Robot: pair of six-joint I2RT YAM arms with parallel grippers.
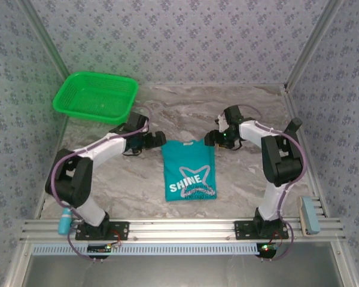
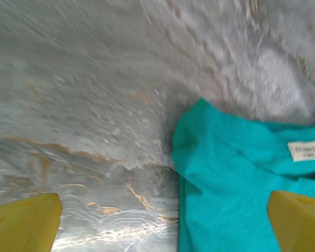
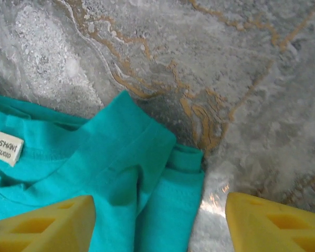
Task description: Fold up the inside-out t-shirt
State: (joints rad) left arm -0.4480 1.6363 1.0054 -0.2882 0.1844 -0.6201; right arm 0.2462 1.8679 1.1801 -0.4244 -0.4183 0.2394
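The t-shirt (image 1: 189, 170) lies flat in the middle of the counter (image 1: 245, 107), folded into a narrow upright oblong, its collar end away from the arm bases; from above, white lettering reading SHINE faces up near the close end. The left jaws stand just beside the far left corner of the shirt and the right jaws just beside the far right corner, so the collar end lies between them. Both pairs are spread wide and hold nothing.

In the left wrist view one yellow fingertip (image 2: 23, 223) hangs over bare marble and the other over teal cloth (image 2: 236, 173). In the right wrist view one fingertip (image 3: 42, 226) is over the shirt (image 3: 121, 157) and the other over bare counter. All the fingertips are cut off by the bottom edge, so I cannot tell whether any of them touches the cloth.

The left wrist view is smeared, and the small white neck label (image 2: 306, 150) cannot be read there; in the right wrist view the label (image 3: 5, 148) is sharper, with dark print ending in STUDIO, and doubled layers show at the corner.

A green basket (image 1: 96, 95) sits at the far left, well apart from the shirt.
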